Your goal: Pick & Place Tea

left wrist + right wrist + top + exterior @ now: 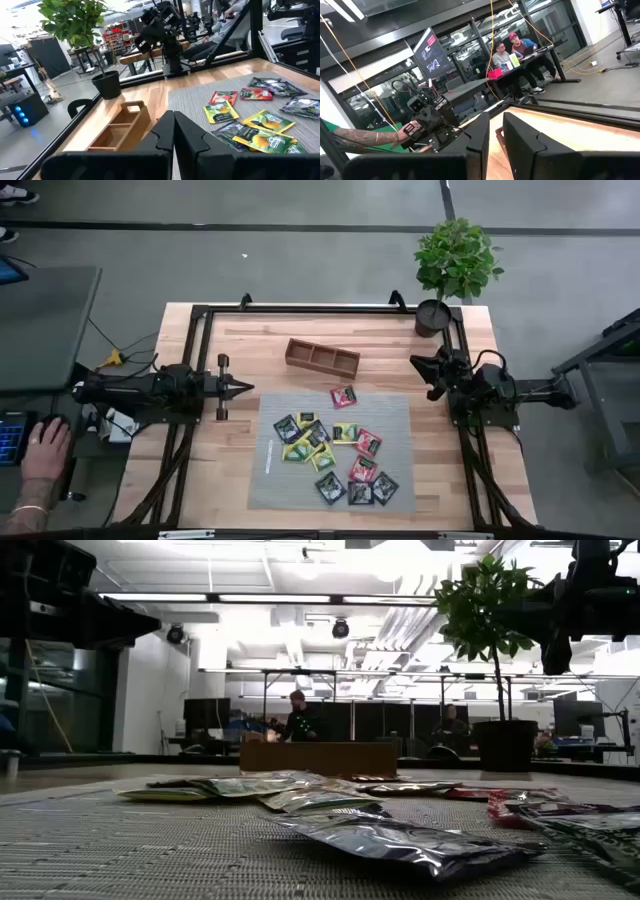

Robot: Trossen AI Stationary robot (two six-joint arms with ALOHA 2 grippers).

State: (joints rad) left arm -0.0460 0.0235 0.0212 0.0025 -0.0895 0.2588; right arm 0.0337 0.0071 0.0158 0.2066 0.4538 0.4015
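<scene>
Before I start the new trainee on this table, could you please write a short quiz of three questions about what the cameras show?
1. True or false: the wooden tray already holds a tea sachet.
2. Which gripper is fully shut: A) left gripper, B) right gripper, C) neither?
3. Fill in: the tea sachets lie on the grey ____.

Key
1. False: all three compartments look empty.
2. A: its fingers meet; the right gripper shows a narrow gap.
3. mat

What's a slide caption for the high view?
Tea sachets scattered on the grey mat, wooden tray empty beyond it, left gripper and right gripper parked at the table's sides.
</scene>
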